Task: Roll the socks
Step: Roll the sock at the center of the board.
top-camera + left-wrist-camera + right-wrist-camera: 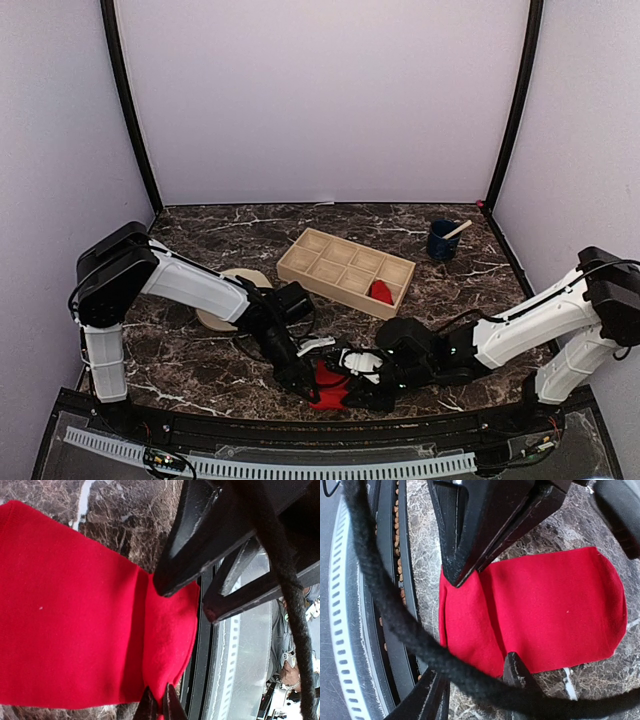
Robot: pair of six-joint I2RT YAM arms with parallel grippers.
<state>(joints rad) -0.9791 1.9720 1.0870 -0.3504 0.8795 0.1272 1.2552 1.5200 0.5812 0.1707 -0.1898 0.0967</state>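
One red sock (330,390) lies flat on the marble near the table's front edge, its near end folded over. It also fills the left wrist view (65,615) and the right wrist view (550,605). My left gripper (306,389) (160,705) is shut, pinching the folded end at one side. My right gripper (354,385) (470,677) is open and straddles the folded end from the other side, one fingertip (514,666) at the sock's edge. A second red sock (381,291) sits in a compartment of the wooden tray (340,262).
A beige plate (240,285) lies behind the left arm, partly hidden. A blue cup (442,241) with a stick stands at the back right. The black table rim (202,645) and a clear guard run right beside the sock.
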